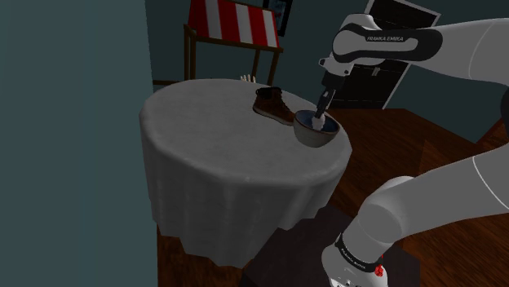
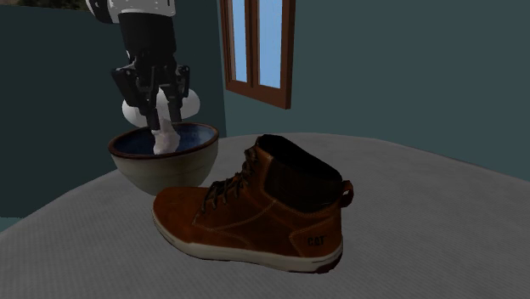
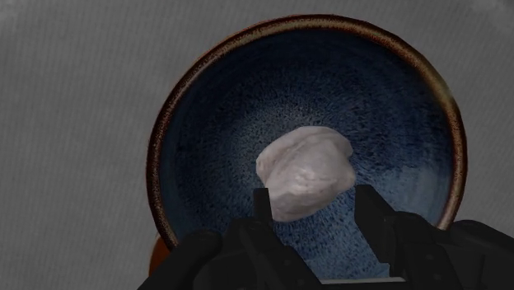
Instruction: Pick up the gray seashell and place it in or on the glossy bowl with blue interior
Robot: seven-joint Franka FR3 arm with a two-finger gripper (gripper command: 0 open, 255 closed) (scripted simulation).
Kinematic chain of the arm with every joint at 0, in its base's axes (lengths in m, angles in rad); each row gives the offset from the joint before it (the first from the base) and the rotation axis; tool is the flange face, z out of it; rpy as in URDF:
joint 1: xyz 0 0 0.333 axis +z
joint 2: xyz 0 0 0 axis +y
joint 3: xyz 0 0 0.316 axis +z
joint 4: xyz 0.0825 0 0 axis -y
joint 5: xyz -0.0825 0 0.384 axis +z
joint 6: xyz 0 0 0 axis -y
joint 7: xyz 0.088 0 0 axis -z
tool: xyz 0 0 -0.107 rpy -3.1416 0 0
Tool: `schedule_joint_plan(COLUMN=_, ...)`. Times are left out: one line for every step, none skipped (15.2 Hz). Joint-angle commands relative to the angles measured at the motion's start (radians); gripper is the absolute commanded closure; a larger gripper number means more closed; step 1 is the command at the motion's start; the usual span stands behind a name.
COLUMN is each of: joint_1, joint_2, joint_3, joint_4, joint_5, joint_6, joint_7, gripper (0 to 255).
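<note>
The pale grey seashell (image 3: 305,165) hangs inside the glossy bowl (image 3: 206,123), over its dark blue interior and just above the bottom. My gripper (image 3: 313,206) reaches straight down into the bowl with its fingers shut on the shell's two sides. From the second exterior view, the shell (image 2: 166,140) sticks out below the gripper (image 2: 161,119), level with the rim of the bowl (image 2: 144,170). The shoulder view puts the bowl (image 1: 314,137) near the round table's right edge, with the gripper (image 1: 318,114) and shell (image 1: 319,122) over it.
A brown ankle boot (image 2: 255,208) lies right beside the bowl, also seen in the shoulder view as the boot (image 1: 272,104). The round table (image 1: 212,155) is draped in grey cloth. A wooden stand with a red-and-white striped awning (image 1: 236,23) stands behind it.
</note>
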Motion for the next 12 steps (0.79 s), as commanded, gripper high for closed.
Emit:
schedule_joint_plan(joint_1=0.000, joint_2=0.000, joint_3=0.000, joint_4=0.000, joint_5=0.000, joint_6=0.001, joint_7=0.000, gripper=255)
schedule_joint_plan(joint_1=0.000, joint_2=0.000, joint_3=0.000, joint_4=0.000, joint_5=0.000, joint_6=0.001, joint_7=0.000, gripper=255)
schedule_joint_plan(joint_1=0.000, joint_2=0.000, joint_3=0.000, joint_4=0.000, joint_5=0.000, joint_6=0.001, joint_7=0.000, gripper=255)
schedule_joint_plan(joint_1=0.000, joint_2=0.000, joint_3=0.000, joint_4=0.000, joint_5=0.000, joint_6=0.001, joint_7=0.000, gripper=0)
schedule_joint_plan(joint_1=0.000, joint_2=0.000, joint_3=0.000, joint_4=0.000, joint_5=0.000, joint_6=0.001, joint_7=0.000, gripper=0)
schedule_joint_plan(joint_1=0.000, joint_2=0.000, joint_3=0.000, joint_4=0.000, joint_5=0.000, joint_6=0.001, joint_7=0.000, gripper=0)
schedule_joint_plan(joint_1=0.000, joint_2=0.000, joint_3=0.000, joint_4=0.000, joint_5=0.000, joint_6=0.001, joint_7=0.000, gripper=0)
schedule_joint_plan(joint_1=0.000, joint_2=0.000, joint_3=0.000, joint_4=0.000, joint_5=0.000, joint_6=0.001, joint_7=0.000, gripper=0)
schedule_joint_plan(joint_1=0.000, joint_2=0.000, joint_3=0.000, joint_4=0.000, joint_5=0.000, joint_6=0.001, joint_7=0.000, gripper=0)
schedule_joint_plan(joint_1=0.001, joint_2=0.001, joint_3=0.003, joint_4=0.034, joint_5=0.002, joint_6=-0.033, joint_7=-0.001, gripper=0)
schedule_joint_plan(joint_1=0.003, joint_2=0.003, joint_3=0.006, joint_4=0.069, joint_5=0.005, joint_6=-0.066, joint_7=-0.002, gripper=0)
schedule_joint_plan(joint_1=0.004, joint_2=0.007, joint_3=0.008, joint_4=0.106, joint_5=0.008, joint_6=-0.099, joint_7=-0.003, gripper=0)
